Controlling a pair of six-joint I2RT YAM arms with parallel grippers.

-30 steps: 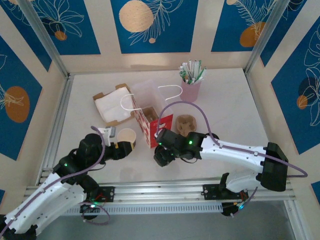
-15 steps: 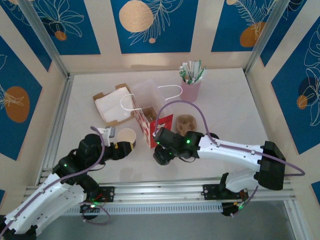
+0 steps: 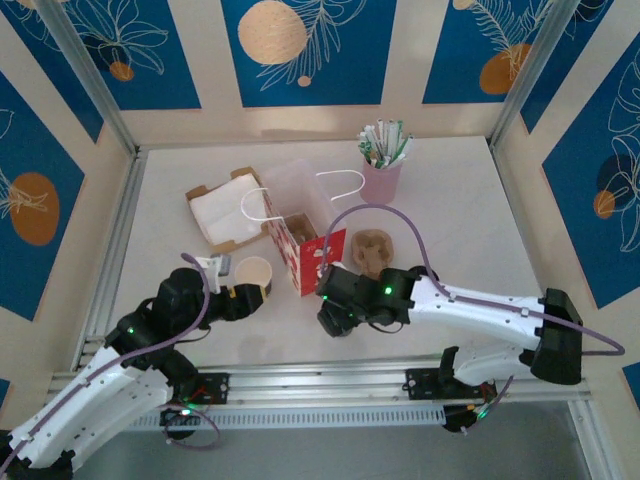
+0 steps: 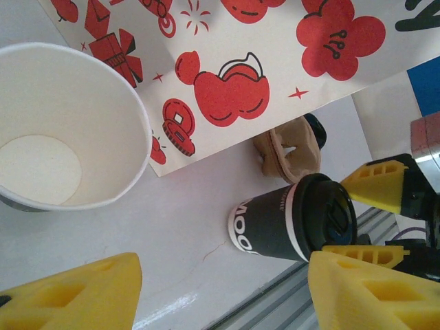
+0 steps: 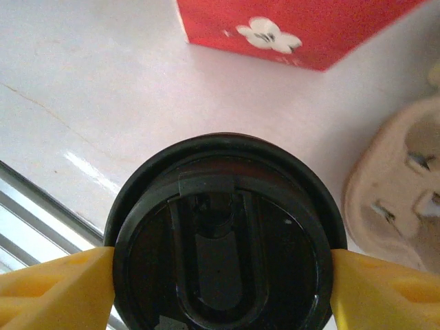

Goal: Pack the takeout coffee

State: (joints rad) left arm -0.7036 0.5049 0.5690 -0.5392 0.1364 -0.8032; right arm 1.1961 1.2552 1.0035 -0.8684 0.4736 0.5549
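Cup of dark paper with black plastic lid (image 5: 223,234) pinched between right claw's (image 5: 220,265) yellow fingers (image 5: 55,289); left claw (image 4: 223,268) spread, near empty white paper cup (image 4: 69,130).

You're looking at a pale desk (image 3: 460,225) boxed in by cream walls (image 3: 401,60) with blue panels (image 3: 345,60) bearing orange discs and white leaves.

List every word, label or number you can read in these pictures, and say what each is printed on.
"MOO": white letters on the dark side of the lidded coffee cup; the rest of the word curves out of sight.
Paper bag: red pictures, no words; black strokes at its top edge are cut off and unreadable.
Wrapped sticks in the pink cup: green print too small to read.
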